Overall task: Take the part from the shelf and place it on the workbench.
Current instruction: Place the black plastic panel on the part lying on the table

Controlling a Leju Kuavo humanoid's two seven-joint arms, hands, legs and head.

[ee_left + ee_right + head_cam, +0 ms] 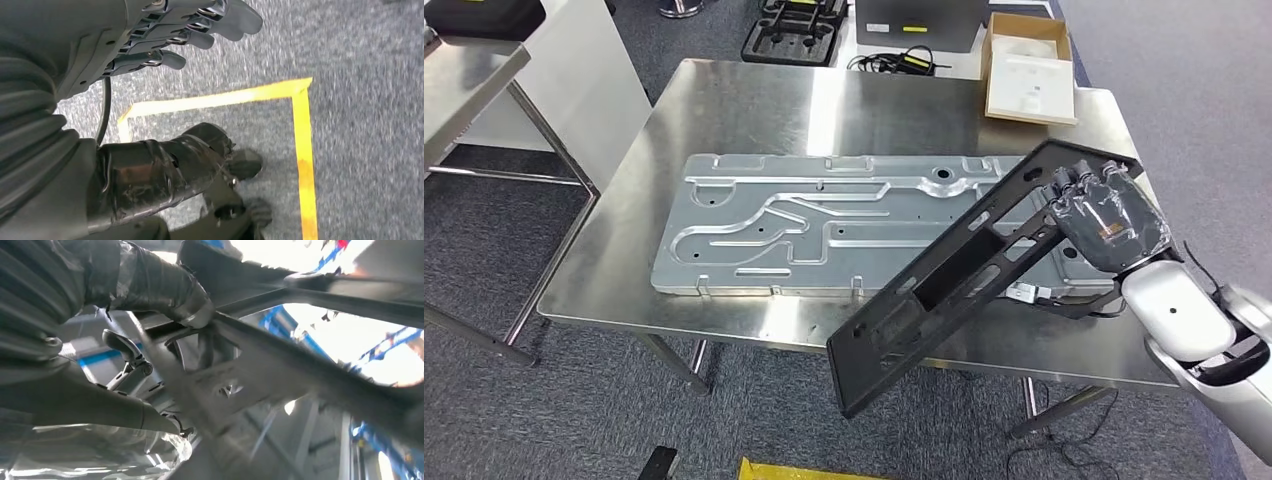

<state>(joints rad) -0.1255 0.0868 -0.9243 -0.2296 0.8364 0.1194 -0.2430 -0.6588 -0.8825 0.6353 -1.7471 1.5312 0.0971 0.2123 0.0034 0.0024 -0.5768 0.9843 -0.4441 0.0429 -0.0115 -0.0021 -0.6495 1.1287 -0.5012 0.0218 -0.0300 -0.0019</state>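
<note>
The part is a long black plastic frame (pixel 944 280) with cut-outs. It hangs tilted over the right front of the steel workbench (pixel 754 110), its low end past the front edge. My right hand (pixel 1104 215) grips the frame's upper end, fingers curled over the top bar. Seen from below in the right wrist view, the frame (pixel 280 375) crosses the picture with my thumb (pixel 170 295) pressed on it. My left hand (pixel 185 30) hangs above the floor with fingers spread, holding nothing.
A large stamped silver metal panel (pixel 824 220) lies flat along the middle of the workbench, under the frame's upper part. A cardboard box (pixel 1027 70) sits at the far right corner. A second metal table (pixel 464 70) stands left. Yellow floor tape (pixel 300 150) marks the carpet.
</note>
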